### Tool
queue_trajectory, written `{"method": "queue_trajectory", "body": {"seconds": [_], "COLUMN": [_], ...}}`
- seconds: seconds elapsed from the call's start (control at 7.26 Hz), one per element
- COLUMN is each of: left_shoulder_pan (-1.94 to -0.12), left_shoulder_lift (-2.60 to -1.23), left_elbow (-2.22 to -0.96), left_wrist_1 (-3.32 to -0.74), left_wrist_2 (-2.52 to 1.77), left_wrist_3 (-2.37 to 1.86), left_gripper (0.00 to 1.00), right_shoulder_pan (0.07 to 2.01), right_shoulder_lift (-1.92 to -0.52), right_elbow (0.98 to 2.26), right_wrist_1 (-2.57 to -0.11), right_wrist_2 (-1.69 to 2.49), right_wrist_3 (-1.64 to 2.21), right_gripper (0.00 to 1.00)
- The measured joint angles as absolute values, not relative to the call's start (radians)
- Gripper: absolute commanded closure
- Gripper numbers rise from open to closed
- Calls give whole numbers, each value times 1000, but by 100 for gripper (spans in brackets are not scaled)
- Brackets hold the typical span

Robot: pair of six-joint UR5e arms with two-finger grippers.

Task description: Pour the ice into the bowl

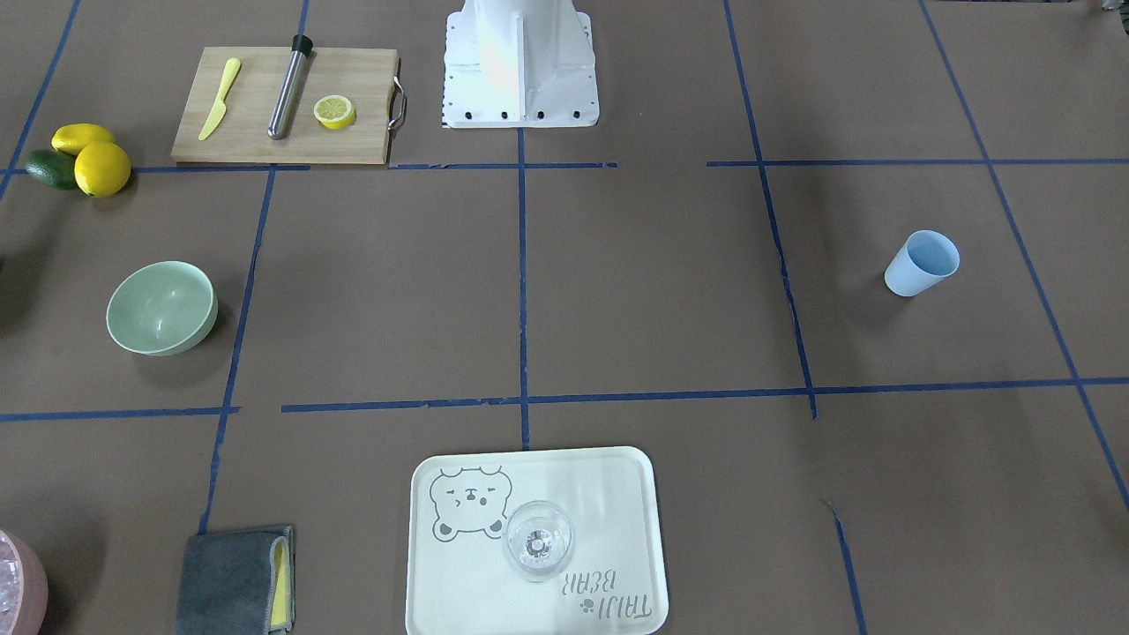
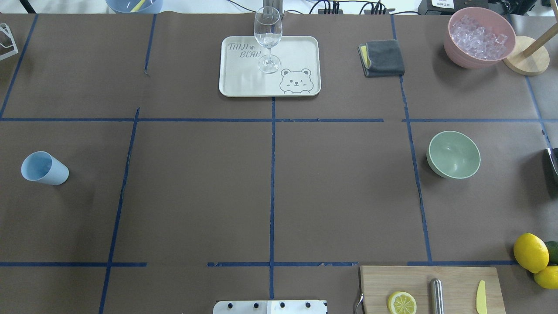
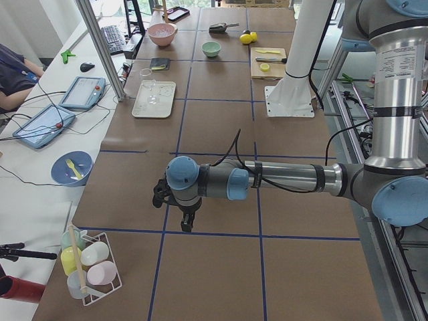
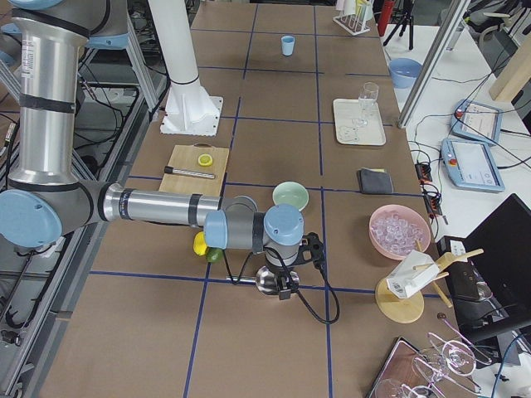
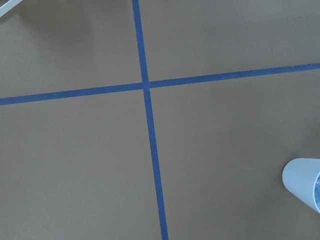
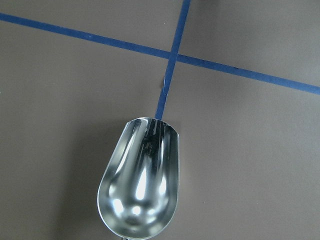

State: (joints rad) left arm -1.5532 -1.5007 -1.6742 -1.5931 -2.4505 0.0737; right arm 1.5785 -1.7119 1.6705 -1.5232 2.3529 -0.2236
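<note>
The pale green bowl (image 2: 454,155) stands upright and empty on the robot's right side of the table, also seen as the bowl (image 1: 161,307). A light blue cup (image 2: 43,168) stands far off on the robot's left; no ice shows in it. The left gripper (image 3: 187,221) hangs above the table near that cup (image 5: 305,182), and I cannot tell whether it is open or shut. The right gripper (image 4: 286,286) hovers low, right of the bowl, by a shiny metal scoop (image 6: 137,185) that is empty. It does not grip the scoop.
A pink container of ice pieces (image 2: 478,37) and a grey cloth (image 2: 382,57) sit at the far right. A bear tray (image 2: 244,83) holds a wine glass (image 2: 267,35). A cutting board (image 1: 256,132) with knife, metal rod and lemon slice lies near the robot's base, with lemons (image 1: 101,168) beside it.
</note>
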Motion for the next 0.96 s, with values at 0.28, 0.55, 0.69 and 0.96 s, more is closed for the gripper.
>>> {"method": "queue_trajectory", "body": {"seconds": [0.28, 0.55, 0.69, 0.96], "left_shoulder_pan": [-1554, -1553, -1553, -1552], "left_shoulder_lift": [-1498, -1496, -1496, -1496], "left_elbow": [-1672, -1667, -1665, -1664], "left_wrist_1": [-1593, -1591, -1591, -1591], "left_wrist_2": [-2449, -2448, -2448, -2448], "left_wrist_3": [74, 74, 74, 74], "left_gripper": [0, 0, 0, 0], "right_shoulder_pan": [1578, 1578, 1578, 1578], "right_shoulder_lift": [-1712, -1712, -1712, -1712], "right_elbow": [1670, 1671, 1671, 1668], "right_wrist_1": [-1523, -1523, -1524, -1526], "right_wrist_2": [2353, 2353, 2353, 2354], "right_wrist_3": [-225, -225, -225, -222], "right_gripper": [0, 0, 0, 0]}}
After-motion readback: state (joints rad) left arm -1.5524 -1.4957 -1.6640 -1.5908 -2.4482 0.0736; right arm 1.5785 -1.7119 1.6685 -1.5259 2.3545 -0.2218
